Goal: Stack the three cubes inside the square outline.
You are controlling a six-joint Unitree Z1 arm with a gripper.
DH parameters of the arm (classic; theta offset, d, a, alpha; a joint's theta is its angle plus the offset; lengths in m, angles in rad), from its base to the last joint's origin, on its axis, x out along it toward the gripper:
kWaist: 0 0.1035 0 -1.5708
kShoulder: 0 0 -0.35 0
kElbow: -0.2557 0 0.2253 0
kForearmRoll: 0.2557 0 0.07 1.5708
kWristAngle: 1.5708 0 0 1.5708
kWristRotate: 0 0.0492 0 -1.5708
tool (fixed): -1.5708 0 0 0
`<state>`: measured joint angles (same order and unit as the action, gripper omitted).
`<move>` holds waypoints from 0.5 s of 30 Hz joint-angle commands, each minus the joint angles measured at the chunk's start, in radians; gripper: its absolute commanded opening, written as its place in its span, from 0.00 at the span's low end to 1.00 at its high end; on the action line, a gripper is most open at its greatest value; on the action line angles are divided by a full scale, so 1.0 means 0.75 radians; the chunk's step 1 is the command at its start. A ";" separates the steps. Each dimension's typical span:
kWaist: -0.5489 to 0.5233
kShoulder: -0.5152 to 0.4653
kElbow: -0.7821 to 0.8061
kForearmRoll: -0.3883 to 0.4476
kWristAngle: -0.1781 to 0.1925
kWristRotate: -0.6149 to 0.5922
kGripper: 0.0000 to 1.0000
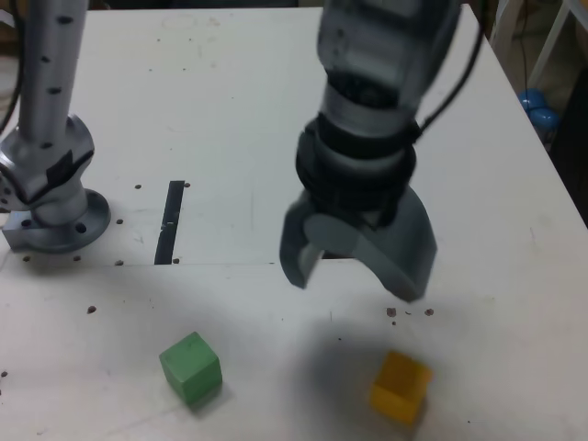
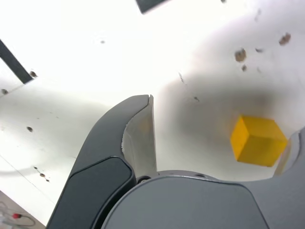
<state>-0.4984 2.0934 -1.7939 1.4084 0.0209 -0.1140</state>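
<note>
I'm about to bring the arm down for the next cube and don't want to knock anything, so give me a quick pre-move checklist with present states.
1. Jaws open: ok, spread wide.
2. Nothing already gripped: ok, no cube between the jaws.
3. Yellow cube in the wrist view: ok, in sight near one jaw.
4. Jaws centred over the yellow cube: not ok, it lies off to one side.
5. Green cube well apart from the yellow one: ok.
6. Red cube inside the outline: cannot tell, no red cube shows.

Robotics lab, seemingly — arm base [image 1: 57, 225] bolted down | white tabletop [image 1: 230, 110] — tape strip [image 1: 170, 222]
</note>
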 commanded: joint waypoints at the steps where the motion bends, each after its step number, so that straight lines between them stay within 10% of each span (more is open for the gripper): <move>1: -0.017 0.040 -0.043 0.016 -0.007 -0.004 0.99; 15: -0.091 0.271 -0.288 0.063 -0.067 -0.010 0.98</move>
<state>-0.5618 2.2745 -2.0013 1.4525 -0.0234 -0.1186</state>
